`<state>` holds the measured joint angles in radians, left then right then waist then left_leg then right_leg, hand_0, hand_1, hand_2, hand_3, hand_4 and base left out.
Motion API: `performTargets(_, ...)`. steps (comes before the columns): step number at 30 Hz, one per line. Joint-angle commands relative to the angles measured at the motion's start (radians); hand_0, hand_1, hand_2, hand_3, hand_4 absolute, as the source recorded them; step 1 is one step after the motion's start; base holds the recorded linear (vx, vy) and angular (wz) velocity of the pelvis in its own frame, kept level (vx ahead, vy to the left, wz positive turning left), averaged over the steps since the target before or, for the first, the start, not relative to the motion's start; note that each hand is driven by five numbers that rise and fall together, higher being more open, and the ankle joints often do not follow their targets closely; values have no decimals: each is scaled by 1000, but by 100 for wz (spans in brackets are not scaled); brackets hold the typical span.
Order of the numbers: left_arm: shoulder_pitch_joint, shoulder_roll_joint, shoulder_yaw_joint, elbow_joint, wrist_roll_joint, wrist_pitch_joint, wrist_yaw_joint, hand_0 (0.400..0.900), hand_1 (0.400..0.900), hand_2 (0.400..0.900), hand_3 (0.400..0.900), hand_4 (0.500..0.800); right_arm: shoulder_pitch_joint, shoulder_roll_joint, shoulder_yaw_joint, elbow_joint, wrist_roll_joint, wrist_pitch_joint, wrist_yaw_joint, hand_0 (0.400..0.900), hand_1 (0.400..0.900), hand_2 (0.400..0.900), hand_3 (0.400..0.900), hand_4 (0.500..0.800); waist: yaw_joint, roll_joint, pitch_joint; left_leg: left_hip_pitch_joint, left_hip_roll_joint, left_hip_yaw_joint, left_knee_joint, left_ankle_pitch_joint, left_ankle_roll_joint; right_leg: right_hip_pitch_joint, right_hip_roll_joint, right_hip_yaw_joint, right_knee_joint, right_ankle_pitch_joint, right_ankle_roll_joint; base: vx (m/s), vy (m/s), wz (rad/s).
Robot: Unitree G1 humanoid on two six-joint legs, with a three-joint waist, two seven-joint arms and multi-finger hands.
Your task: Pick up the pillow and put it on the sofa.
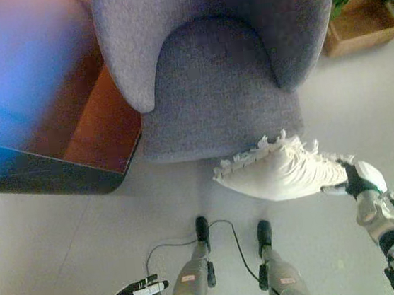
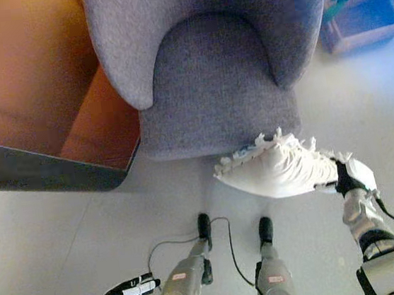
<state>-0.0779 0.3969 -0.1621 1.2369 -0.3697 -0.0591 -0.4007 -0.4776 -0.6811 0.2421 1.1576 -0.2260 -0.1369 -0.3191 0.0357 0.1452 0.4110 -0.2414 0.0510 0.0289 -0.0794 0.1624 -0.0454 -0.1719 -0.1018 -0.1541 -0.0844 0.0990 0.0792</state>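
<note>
The sofa (image 1: 216, 67) is a grey upholstered seat with a curved backrest whose two arms wrap forward on either side of the cushion. Its front edge runs straight across the upper middle of the view, and the seat surface between the arms lies bare. Pale floor (image 1: 64, 234) extends from that front edge toward the robot and on to the right.

To the left, a brown wooden tabletop (image 1: 94, 123) with a dark edge stands just beside the sofa's side, its corner reaching close to the seat's front-left corner. At the upper right, a wooden planter box (image 1: 361, 25) holding green leaves sits on the floor near the sofa's right arm.

The pillow (image 1: 285, 169) is white, soft and creased, with a fringed border along its upper and left edges. It is held above the floor, just in front of the sofa's front-right corner, tilted with its left end pointing toward the middle.

The right hand (image 1: 361, 178) grips the pillow's right end, fingers spread against the fabric. The left hand (image 1: 139, 294) shows at the lower left, well apart from the pillow, fingers extended and holding nothing.
</note>
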Motion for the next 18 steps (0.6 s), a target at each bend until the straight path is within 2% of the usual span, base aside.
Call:
performTargets(1,-10,62,-56,27,-51,-8,6,900,900,900,900,800,-82,-120,47,-52,79,9,-8,900,900,900,900,800,15,-29,7,-8,-66,-12,-8,-64,6,-101,-1,-27,113,-46,-4,-65,72,0)
performTargets(18,-5,-3,-117,-16,-111,-27,21,900,900,900,900,800,-295,-205,104,-101,121,44,70,900,900,900,900,800,32,57,62,-92,-96,-10,-5,-21,4,-233,-35,-25,201,-58,1,-24,74,1)
